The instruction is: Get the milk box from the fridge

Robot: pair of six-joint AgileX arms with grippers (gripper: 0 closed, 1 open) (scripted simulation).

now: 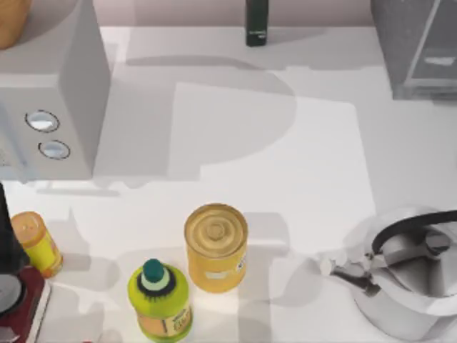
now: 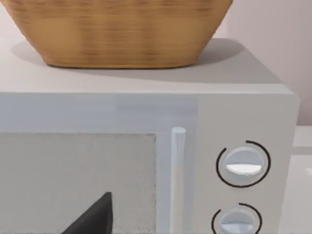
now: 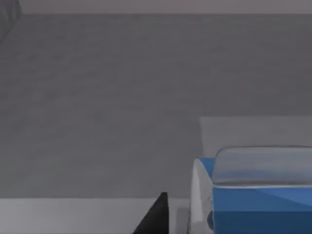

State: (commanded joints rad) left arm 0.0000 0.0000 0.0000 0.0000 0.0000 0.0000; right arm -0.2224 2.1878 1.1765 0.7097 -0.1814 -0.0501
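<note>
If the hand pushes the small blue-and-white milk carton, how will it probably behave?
The small blue-and-white milk carton has flat faces, so it would probably slide, not roll. It looks small inside the grey fridge, so it is likely light. Its smooth surface might be somewhat slippery.

Woven basket [image 2: 117, 34]; shiny metal kettle [image 1: 407, 300]; matt grey fridge [image 3: 97, 97]

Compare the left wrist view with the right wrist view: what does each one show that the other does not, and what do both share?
Left wrist view: a woven basket sitting on top of the grey box with two round dials, whose door has a pale vertical handle.

Right wrist view: the blue-and-white milk box standing against the plain grey wall of the fridge.

Both share a dark finger tip of that arm's own gripper at the lower edge, and a grey cabinet close ahead.
</note>
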